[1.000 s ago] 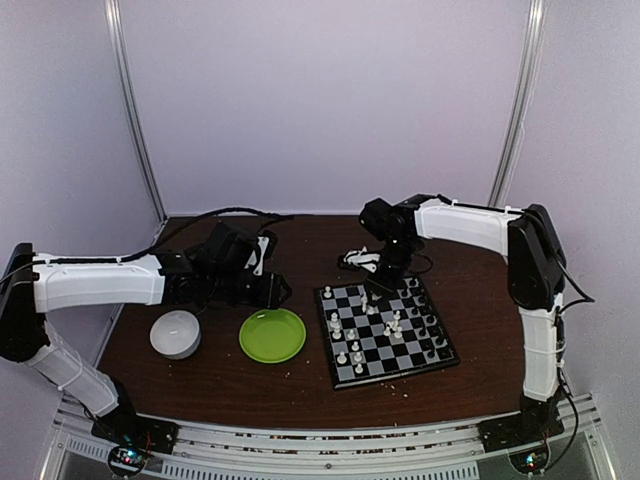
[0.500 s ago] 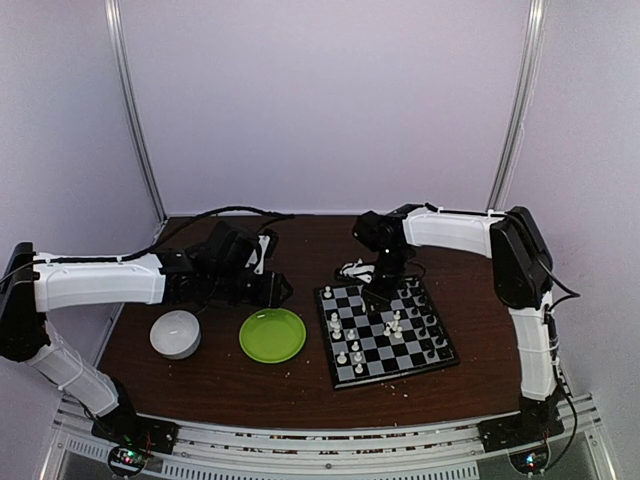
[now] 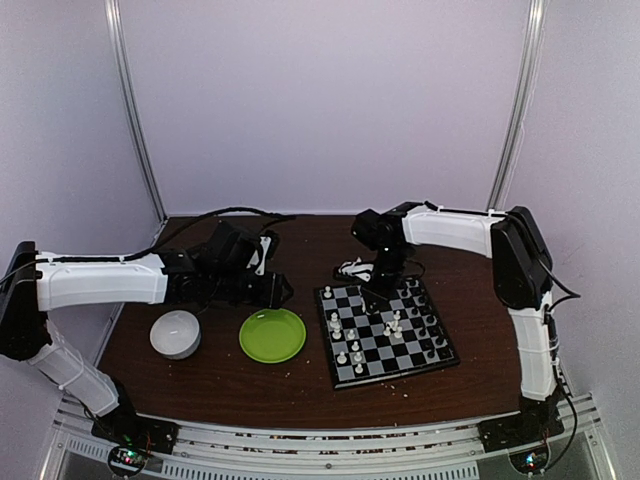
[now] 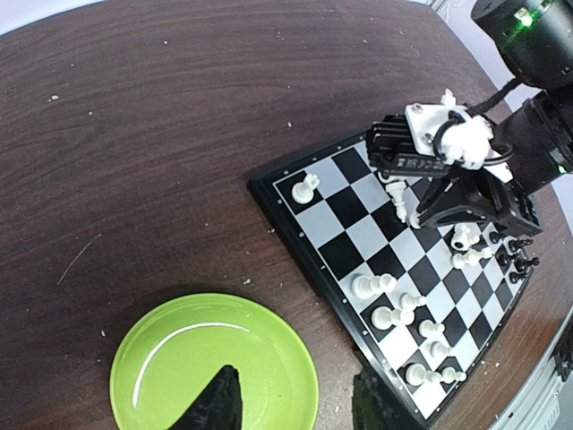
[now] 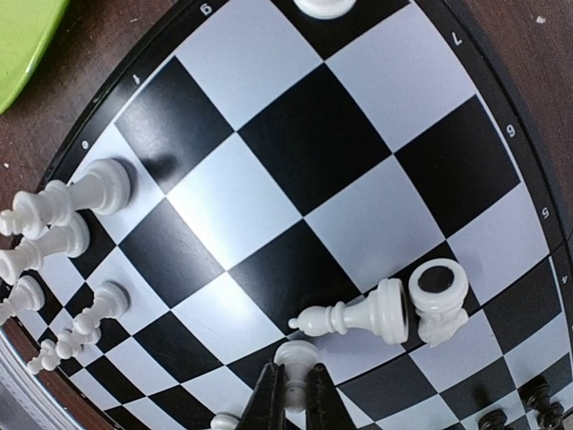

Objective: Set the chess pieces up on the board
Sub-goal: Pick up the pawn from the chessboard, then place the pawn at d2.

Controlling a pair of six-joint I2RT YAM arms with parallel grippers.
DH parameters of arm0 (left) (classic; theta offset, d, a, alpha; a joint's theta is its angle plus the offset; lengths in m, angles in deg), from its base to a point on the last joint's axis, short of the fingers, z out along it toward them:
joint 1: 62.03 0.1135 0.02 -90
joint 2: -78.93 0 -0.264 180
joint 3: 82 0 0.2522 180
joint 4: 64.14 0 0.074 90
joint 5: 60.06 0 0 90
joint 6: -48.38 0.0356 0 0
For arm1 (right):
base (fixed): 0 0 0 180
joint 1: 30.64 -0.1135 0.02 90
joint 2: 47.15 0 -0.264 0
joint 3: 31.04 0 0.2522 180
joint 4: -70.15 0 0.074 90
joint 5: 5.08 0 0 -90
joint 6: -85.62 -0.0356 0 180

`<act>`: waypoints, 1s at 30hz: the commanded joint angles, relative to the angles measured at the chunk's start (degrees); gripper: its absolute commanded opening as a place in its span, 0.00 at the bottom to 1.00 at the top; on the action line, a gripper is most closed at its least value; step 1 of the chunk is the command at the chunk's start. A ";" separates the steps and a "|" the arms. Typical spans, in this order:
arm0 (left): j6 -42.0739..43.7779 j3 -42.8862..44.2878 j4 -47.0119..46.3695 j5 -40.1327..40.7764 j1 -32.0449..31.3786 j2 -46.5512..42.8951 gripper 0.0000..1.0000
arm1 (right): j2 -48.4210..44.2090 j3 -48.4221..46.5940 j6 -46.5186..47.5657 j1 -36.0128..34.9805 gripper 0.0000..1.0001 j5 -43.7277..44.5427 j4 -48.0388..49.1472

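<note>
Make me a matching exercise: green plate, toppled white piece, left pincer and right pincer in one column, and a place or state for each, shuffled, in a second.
1 green plate
2 toppled white piece
3 left pincer
4 right pincer

A shut on a white pawn
B open, holding nothing
C left of the board in the top view
D lying on its side on the board

Pairs: 1-C, 2-D, 3-B, 4-A
</note>
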 commanded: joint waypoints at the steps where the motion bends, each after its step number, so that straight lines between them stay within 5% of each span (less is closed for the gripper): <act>1: 0.76 1.65 -2.32 -0.63 -0.25 0.39 0.43 | -3.52 -2.60 -0.02 -2.12 0.07 -0.87 -1.30; 30: 0.22 -0.89 -2.99 -0.09 -0.23 -0.76 0.43 | 4.43 -7.69 0.68 -7.24 0.10 1.26 -3.38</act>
